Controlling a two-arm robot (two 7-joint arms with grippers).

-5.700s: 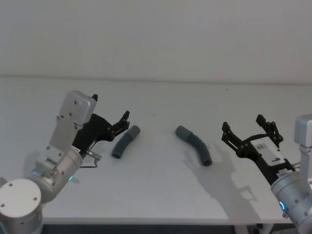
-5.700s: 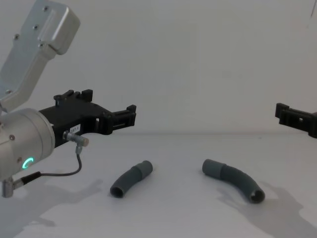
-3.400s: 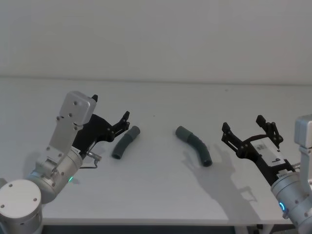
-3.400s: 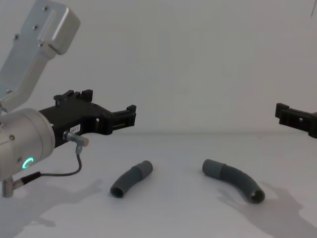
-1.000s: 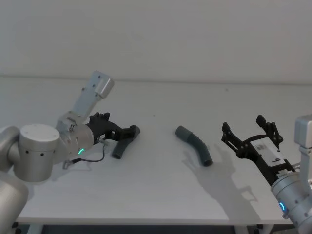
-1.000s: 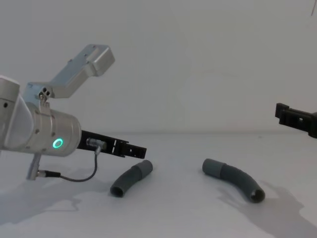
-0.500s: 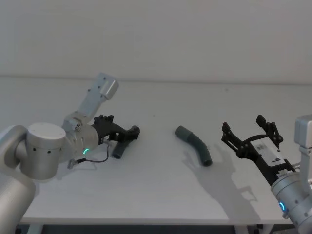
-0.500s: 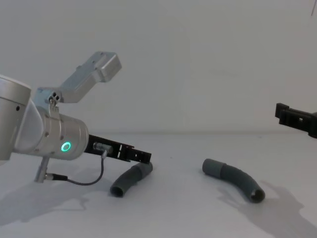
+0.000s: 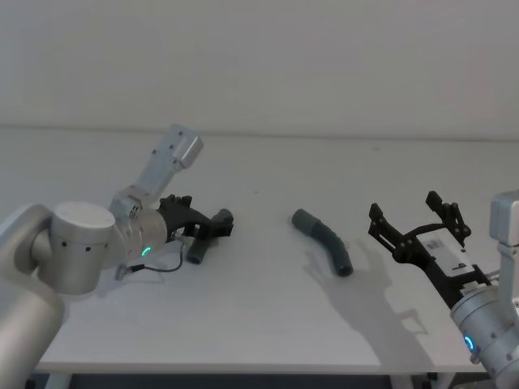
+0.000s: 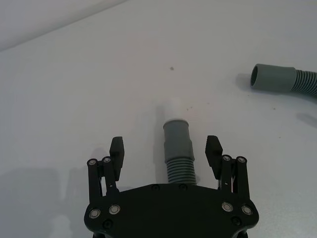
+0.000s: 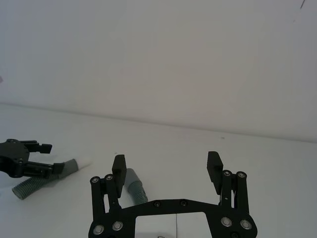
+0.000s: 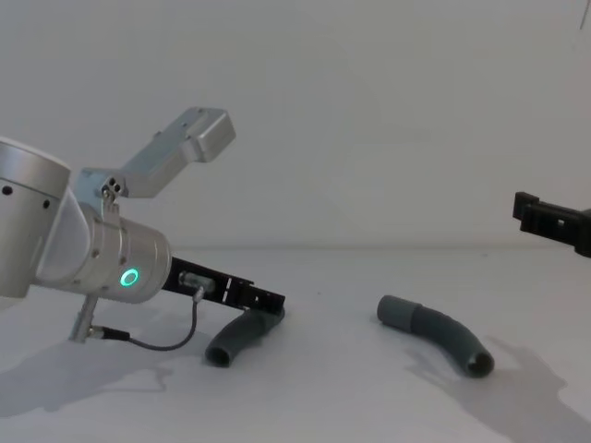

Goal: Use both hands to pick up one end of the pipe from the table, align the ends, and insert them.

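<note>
Left gripper [image 10: 165, 145] straddles the short hose [image 10: 179, 166], jaws wide; looks light, bendy, so grip behind the collar [image 10: 177, 136]. Right gripper [image 11: 166, 159] hangs wide.

Table [image 9: 259, 316]: plain matte white-grey top. I log two items lying on it, well apart.
- Shorter hose piece [image 12: 229, 341]: my 11 o'clock, curved.
- Longer hose piece [image 9: 326, 237]: my 1 o'clock, curved, collar [image 9: 302, 217] at its 11 o'clock end.
</note>
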